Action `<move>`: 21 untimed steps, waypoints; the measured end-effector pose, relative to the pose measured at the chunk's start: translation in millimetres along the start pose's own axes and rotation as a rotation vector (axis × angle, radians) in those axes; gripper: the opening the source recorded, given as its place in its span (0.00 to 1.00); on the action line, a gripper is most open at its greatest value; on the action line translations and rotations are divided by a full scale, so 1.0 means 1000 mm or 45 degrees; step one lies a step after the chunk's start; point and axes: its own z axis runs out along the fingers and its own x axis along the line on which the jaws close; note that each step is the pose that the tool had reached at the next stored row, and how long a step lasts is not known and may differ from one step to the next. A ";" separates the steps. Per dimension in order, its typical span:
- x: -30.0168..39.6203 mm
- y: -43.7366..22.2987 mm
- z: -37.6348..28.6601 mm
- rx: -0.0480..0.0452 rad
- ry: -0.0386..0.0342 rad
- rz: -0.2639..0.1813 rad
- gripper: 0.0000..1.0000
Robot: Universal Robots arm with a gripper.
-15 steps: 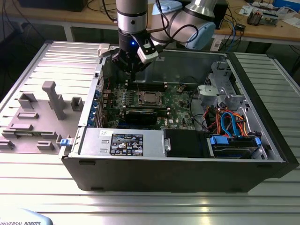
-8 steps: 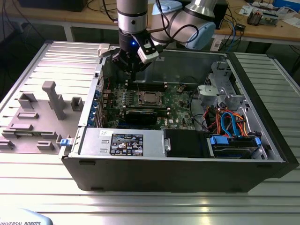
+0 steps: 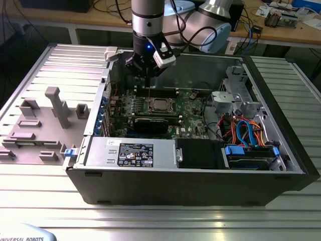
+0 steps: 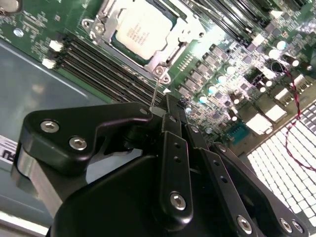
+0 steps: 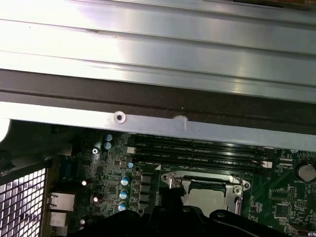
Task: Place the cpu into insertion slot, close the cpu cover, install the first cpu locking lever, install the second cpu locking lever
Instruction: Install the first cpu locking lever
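The cpu (image 3: 161, 105) (image 4: 140, 29) (image 5: 207, 197) lies flat in the insertion slot (image 4: 98, 22) on the green board. The silvery cpu cover (image 4: 183, 33) (image 5: 238, 190) is down around it. A thin wire locking lever (image 4: 154, 91) stands up from the socket's corner, and its top end meets my gripper's tips. My gripper (image 3: 149, 74) (image 4: 170, 101) hangs just above the socket's far-left corner in the exterior view, fingers (image 4: 173, 148) together. I cannot tell whether the wire is pinched or only touched.
The open computer case (image 3: 281, 165) surrounds the board, and its far wall (image 5: 148, 123) is close behind my gripper. Memory slots (image 4: 103, 61) flank the socket. A black graphics card (image 3: 150, 124), power supply (image 3: 130, 152) and cable bundle (image 3: 246, 131) lie nearer. Grey fixtures (image 3: 55, 108) stand at the exterior view's left.
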 end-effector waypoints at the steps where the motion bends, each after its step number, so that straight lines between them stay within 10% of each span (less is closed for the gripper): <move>1: -0.0012 -0.0001 0.0000 0.000 0.0000 0.000 0.11; 7: -0.0117 -0.0012 0.0004 0.000 -0.0001 0.002 0.11; 10: -0.0129 -0.0031 0.0017 -0.039 -0.0042 0.004 0.11; 21: -0.0202 -0.0045 0.0149 -0.039 -0.0080 0.108 0.11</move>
